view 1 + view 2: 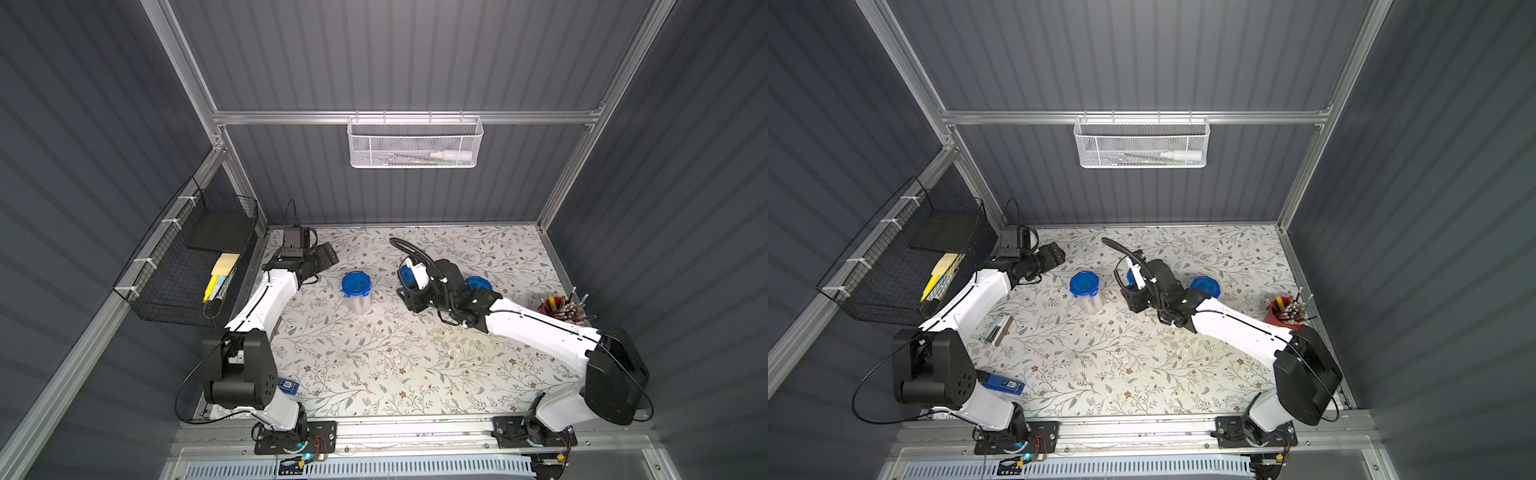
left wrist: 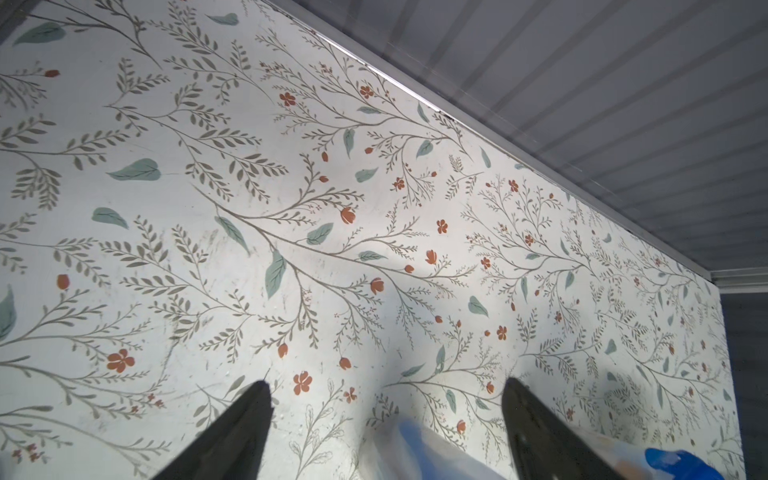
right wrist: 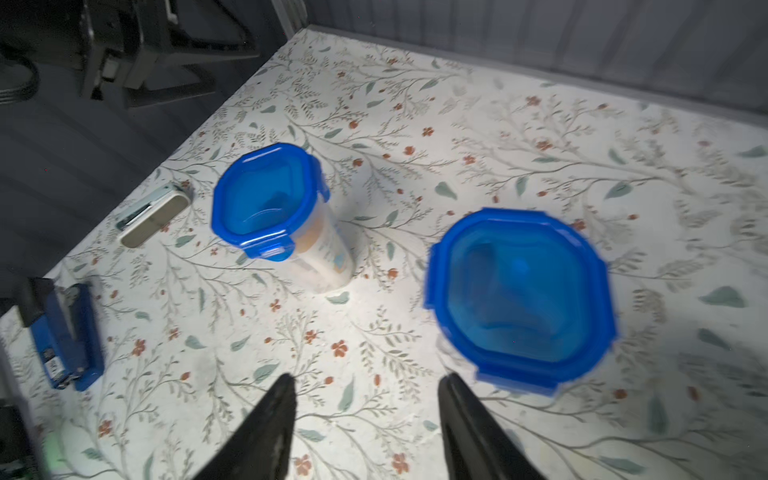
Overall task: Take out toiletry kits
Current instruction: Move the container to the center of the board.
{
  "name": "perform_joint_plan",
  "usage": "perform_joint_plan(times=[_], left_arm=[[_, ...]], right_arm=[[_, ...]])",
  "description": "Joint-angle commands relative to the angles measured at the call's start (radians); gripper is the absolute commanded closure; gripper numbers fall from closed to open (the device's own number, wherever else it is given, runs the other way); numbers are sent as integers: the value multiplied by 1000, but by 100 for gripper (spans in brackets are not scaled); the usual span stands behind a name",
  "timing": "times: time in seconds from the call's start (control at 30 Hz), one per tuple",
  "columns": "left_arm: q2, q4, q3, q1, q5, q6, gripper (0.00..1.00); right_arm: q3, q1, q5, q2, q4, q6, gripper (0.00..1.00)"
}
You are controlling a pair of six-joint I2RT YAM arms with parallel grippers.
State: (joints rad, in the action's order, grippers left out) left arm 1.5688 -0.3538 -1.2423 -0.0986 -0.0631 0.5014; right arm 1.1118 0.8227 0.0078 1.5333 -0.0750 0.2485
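Three clear jars with blue clip lids stand upright on the flowered table. The left jar (image 1: 356, 291) (image 3: 282, 216) shows tan and white shapes through its wall, too blurred to name; the toiletry kits do not show plainly. The middle jar (image 3: 519, 299) stands just beside one finger of my right gripper (image 3: 368, 384), which is open with only bare table between its fingers. My right arm hides most of this jar in both top views. The third jar (image 1: 478, 284) peeks out behind that arm. My left gripper (image 2: 384, 386) (image 1: 324, 257) is open near the back left corner, with nothing between its fingertips.
A red cup of pens (image 1: 557, 309) stands at the right edge. A blue stapler (image 1: 1003, 384) and a white-green case (image 1: 998, 330) lie near the left arm. A white mesh basket (image 1: 415, 143) hangs on the back wall. A black wire basket (image 1: 187, 266) hangs on the left wall.
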Motion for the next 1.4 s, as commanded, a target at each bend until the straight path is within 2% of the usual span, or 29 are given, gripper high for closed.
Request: perform_joint_plan(times=[0.0,0.1,0.27,0.53,0.77,1.0,1.37], left_arm=[[-41,-14,43,-3,-40,-4,13],[-63,-16,59,-4,-41,-2,14],[-67,-12,65,-10,-51,5,15],[-57,-12,78,-13,-52,9,15],[-71,7,91,-13,-55,3,14],[-59,10,90,-13,-63,3,13],[-61,21,93,-13,-64,3,11]], right_arm=[[44,30,-29,41,4,19,54],[60,47,-27,83,-3,35,64],[64,73,-11,127,-19,57,74],[68,81,172,216,-77,120,79],[122,81,226,332,-75,81,91],[162,78,276,421,-37,48,90],[192,31,271,503,27,32,87]])
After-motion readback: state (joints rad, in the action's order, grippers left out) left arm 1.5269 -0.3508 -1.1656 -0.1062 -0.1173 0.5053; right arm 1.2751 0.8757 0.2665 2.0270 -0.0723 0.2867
